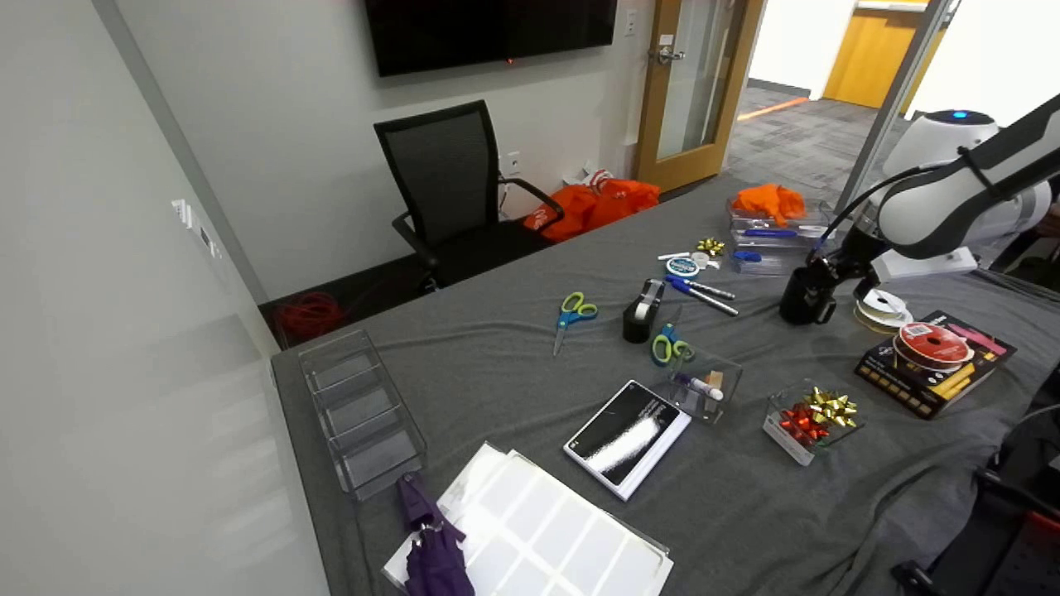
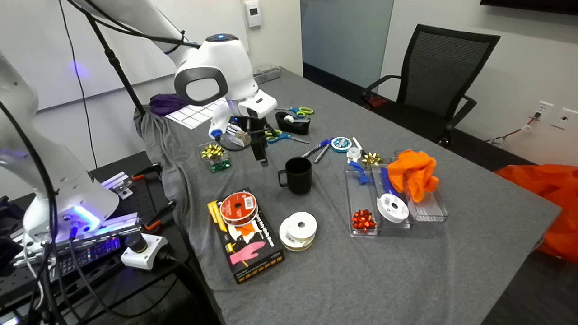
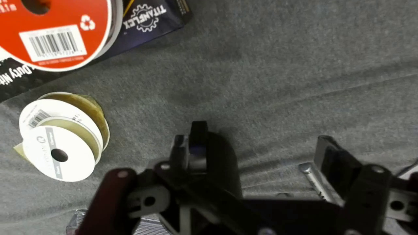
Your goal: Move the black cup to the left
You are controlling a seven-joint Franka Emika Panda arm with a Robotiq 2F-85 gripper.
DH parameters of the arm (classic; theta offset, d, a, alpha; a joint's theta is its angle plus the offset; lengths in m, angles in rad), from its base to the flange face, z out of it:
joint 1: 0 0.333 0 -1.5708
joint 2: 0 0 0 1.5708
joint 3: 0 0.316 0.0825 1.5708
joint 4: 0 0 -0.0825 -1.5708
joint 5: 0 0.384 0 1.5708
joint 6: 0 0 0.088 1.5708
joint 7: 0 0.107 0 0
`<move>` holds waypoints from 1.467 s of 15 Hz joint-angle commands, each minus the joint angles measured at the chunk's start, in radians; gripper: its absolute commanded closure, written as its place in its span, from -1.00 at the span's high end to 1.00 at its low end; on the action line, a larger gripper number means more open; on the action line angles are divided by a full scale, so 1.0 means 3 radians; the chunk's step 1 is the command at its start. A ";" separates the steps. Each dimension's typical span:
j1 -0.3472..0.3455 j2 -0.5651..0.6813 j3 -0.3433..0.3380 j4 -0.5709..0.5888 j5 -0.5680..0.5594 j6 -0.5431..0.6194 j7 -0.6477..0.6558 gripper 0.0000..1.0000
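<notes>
While your claw (image 3: 261,143) is low over the worktop (image 2: 384,280), its two fingers (image 3: 338,168) stand wide apart, as the wrist view shows you. The black cup (image 2: 299,178) stands upright on the worktop; in an exterior view you see its handle (image 2: 282,178) on the side nearer the claw. In the wrist view, you see the dark side of the cup just beside one finger, which hides part of it. You can tell from these views that finger and cup do not touch.

In both exterior views, you find the cup between a stack of white ribbon spools (image 2: 291,234) and a pair of pens (image 2: 323,153). Near the stack lies a glove box (image 2: 258,237), which carries a red spool (image 2: 239,208). To one side of the cup, clear trays (image 2: 359,198) carry an orange cloth (image 2: 413,175), a red bow (image 2: 363,220) and a white spool (image 2: 387,212). Past the pens, a tape dispenser (image 1: 639,319) sits between two pairs of scissors (image 1: 570,317).
</notes>
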 commanded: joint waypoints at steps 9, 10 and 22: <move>-0.0028 0.0760 -0.0199 0.0624 -0.0177 0.0176 -0.0020 1.00; -0.0037 0.0812 -0.0198 0.0649 -0.0168 0.0218 -0.0033 1.00; -0.0278 0.1024 0.0100 0.0712 -0.0024 0.0284 -0.0406 0.56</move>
